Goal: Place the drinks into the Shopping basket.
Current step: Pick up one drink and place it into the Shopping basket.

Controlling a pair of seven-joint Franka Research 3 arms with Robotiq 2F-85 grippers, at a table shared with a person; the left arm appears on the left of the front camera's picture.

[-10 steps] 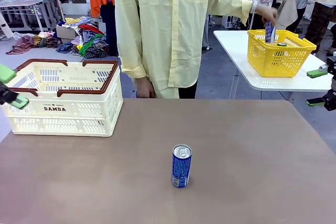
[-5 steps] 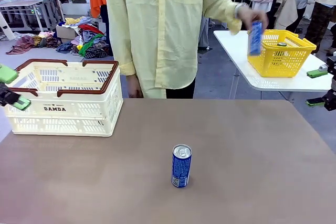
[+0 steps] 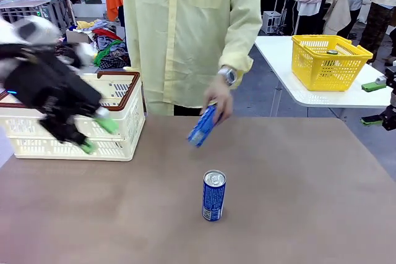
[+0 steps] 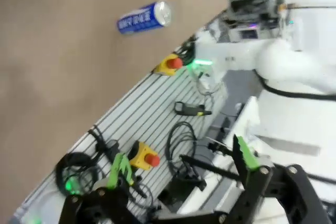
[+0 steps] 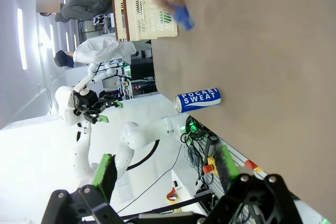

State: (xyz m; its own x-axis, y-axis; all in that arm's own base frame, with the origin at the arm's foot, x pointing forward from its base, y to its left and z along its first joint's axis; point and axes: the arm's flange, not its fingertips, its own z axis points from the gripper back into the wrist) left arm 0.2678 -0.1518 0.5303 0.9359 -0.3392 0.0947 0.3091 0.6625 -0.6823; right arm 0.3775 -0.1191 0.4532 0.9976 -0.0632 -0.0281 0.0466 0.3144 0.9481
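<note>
Drinks: an upright blue can [image 3: 214, 196] stands near the middle of the brown counter [image 3: 309, 202], and the right wrist view shows "POCARI SWEAT" on its side. A tilted blue can [image 3: 202, 127] is in the person's hand [image 3: 219, 104], over the far part of the counter.
Shopping basket: the Shopping basket [image 3: 129, 122] is cream-white and slotted with a dark brown rim. It sits at the counter's far left corner. Both cans are outside it, well to its right.
Left tool: the left tool [image 3: 98, 135] is blurred and hangs in front of the basket's front wall. Its green pads are spread wide with nothing between them.
Right tool: the right tool [image 3: 373, 102] is at the picture's right edge, beside the counter. Its pads are apart and it is empty.
In the way: the left arm [image 3: 43, 85] covers the basket's left half and the print on its front. The person's hand with the tilted can is between the upright can and the counter's far edge.
Around: a yellow mesh basket [image 3: 328, 63] stands on a white side table [image 3: 291, 91] behind and to the right. The left wrist view shows yellow boxes with red buttons [image 4: 144, 157] and black cables [image 4: 181, 140] on a slotted rail at the counter's edge.
</note>
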